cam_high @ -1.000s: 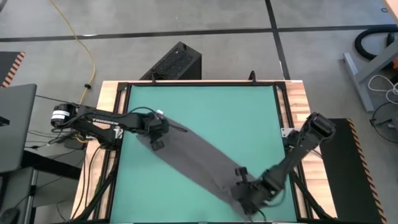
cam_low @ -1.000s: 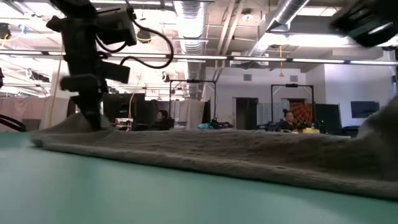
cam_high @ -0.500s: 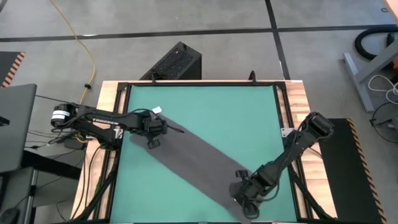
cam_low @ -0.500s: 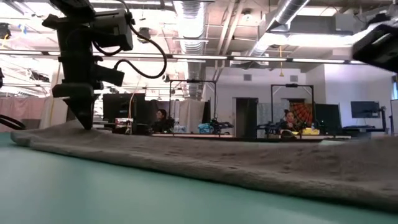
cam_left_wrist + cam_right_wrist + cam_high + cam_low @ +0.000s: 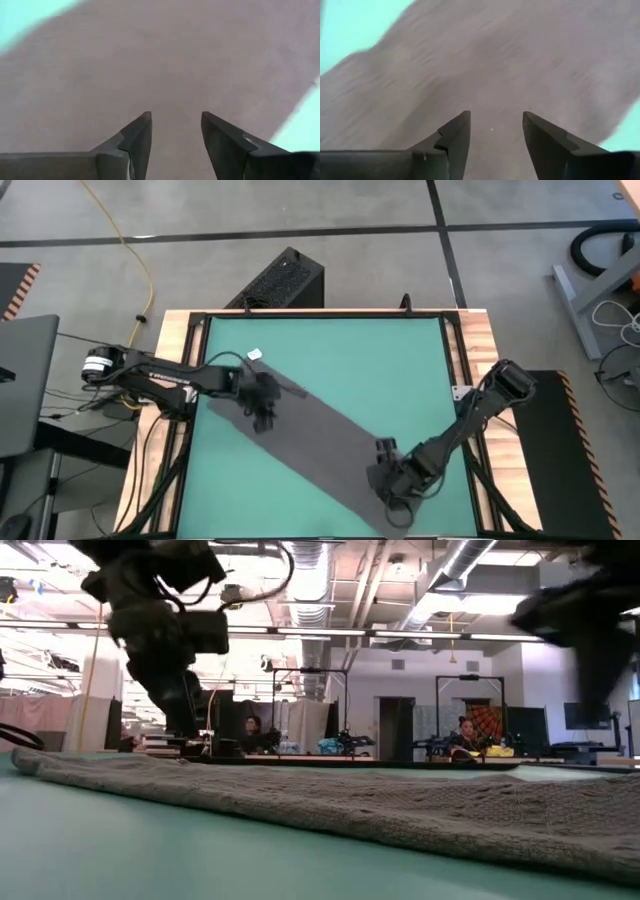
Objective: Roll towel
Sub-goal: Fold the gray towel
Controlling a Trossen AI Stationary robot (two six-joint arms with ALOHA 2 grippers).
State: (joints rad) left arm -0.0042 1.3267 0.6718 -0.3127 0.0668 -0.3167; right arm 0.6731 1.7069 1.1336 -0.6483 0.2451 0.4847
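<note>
grey towel (image 5: 320,442) flat, diagonal, unrolled

One plain dark grey soft cloth towel (image 5: 318,443) lies flat as a long diagonal strip on one green table mat (image 5: 330,350), with one small white tag (image 5: 254,355) on the mat just beyond the towel's far left end. Two dark jointed robot arms reach over it, one from the left and one from the right, each with one two-finger gripper: the left gripper (image 5: 263,418) and the right gripper (image 5: 393,507). Two people (image 5: 463,733) sit far off in the room behind.
</note>
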